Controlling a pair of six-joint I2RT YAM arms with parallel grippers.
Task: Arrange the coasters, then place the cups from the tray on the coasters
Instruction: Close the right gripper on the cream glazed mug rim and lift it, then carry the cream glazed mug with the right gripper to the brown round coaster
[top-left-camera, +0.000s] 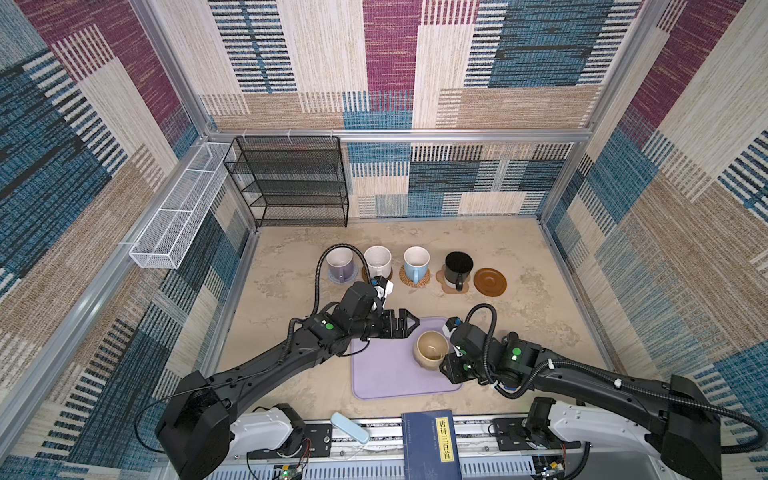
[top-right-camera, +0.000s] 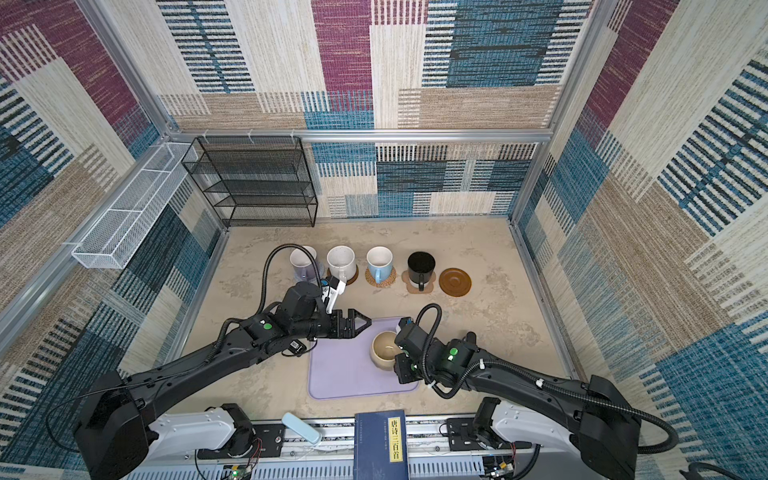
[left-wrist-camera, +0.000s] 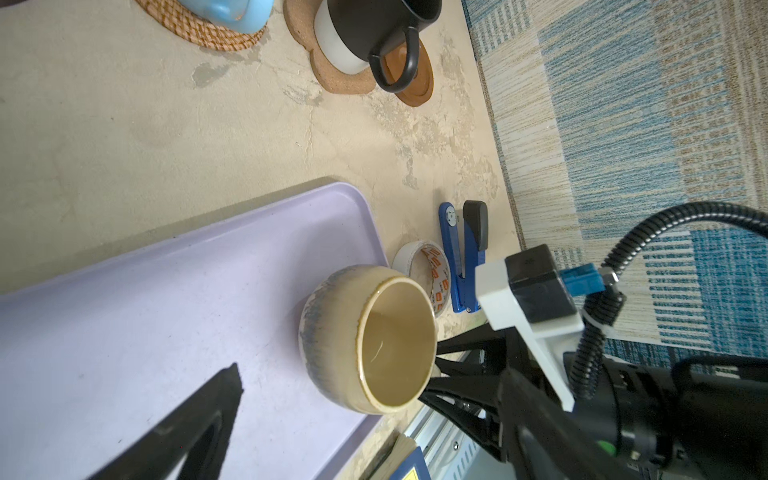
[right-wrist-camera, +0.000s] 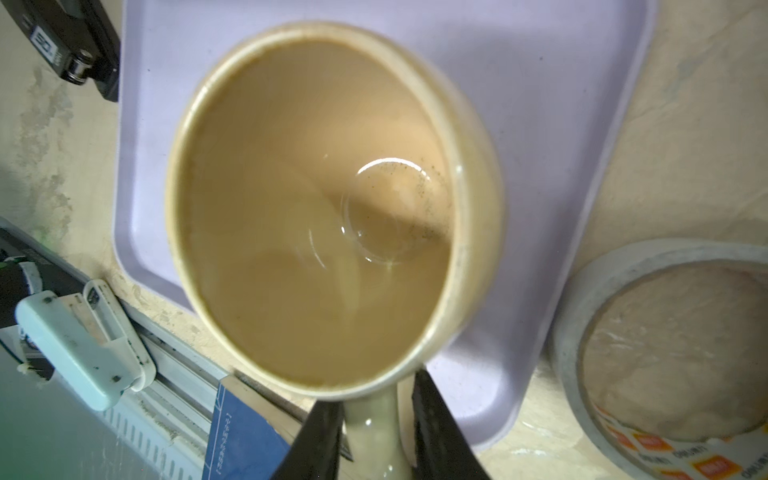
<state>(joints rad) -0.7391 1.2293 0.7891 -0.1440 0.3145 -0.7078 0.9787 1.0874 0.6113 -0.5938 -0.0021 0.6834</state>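
Observation:
The cream-beige cup (top-left-camera: 432, 348) stands on the lilac tray (top-left-camera: 386, 374). My right gripper (right-wrist-camera: 374, 399) is closing on its handle (right-wrist-camera: 372, 419), one finger on each side. My left gripper (top-left-camera: 409, 323) hangs open over the tray's far edge, holding nothing. Along the back runs a row: the lavender cup (top-left-camera: 340, 259) on the grey-blue coaster (top-left-camera: 332, 276), the speckled white cup (top-left-camera: 378, 257) on a brown wooden coaster (top-left-camera: 388, 275), the light blue cup (top-left-camera: 416, 262) on the rattan coaster (top-left-camera: 405, 279), and the black cup (top-left-camera: 459, 266) on the cork paw coaster (top-left-camera: 444, 286). A second wooden coaster (top-left-camera: 490, 281) lies bare.
A tape roll (left-wrist-camera: 428, 270) and a blue stapler (left-wrist-camera: 461, 253) lie right of the tray, under my right arm. A black wire rack (top-left-camera: 291, 183) and a white mesh basket (top-left-camera: 178, 216) sit at the back left. A dark-blue book (top-left-camera: 430, 444) and a pale blue case (top-left-camera: 350, 427) lie at the front edge.

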